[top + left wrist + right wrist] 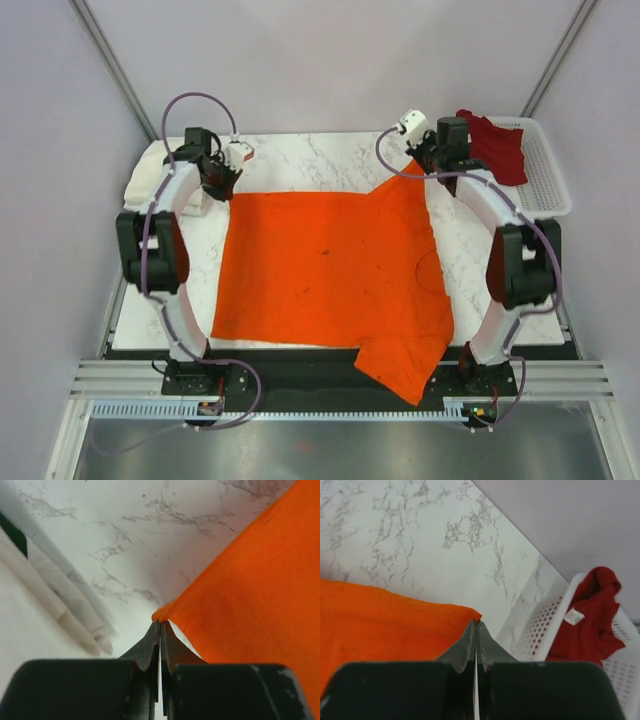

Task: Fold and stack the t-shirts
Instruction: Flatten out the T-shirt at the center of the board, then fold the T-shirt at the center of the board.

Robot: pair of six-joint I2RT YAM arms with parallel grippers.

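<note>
While your orange t-shirt [320,265] lies spread on the worktop [320,155], left claw [160,625] and right claw [476,624] each pinch a far corner; dark red t-shirt [497,148] sits in the basket [548,185].

Two robot arms rise from bases at the near table edge. Each bends outward at the elbow and reaches toward the far side. The left arm [152,250] ends in the left gripper [226,184], its jaws pressed together on a far corner of the orange t-shirt [320,265]. The right arm [515,265] mirrors it, and the right gripper [424,166] pinches the shirt's opposite far corner, jaws closed flat.
</note>
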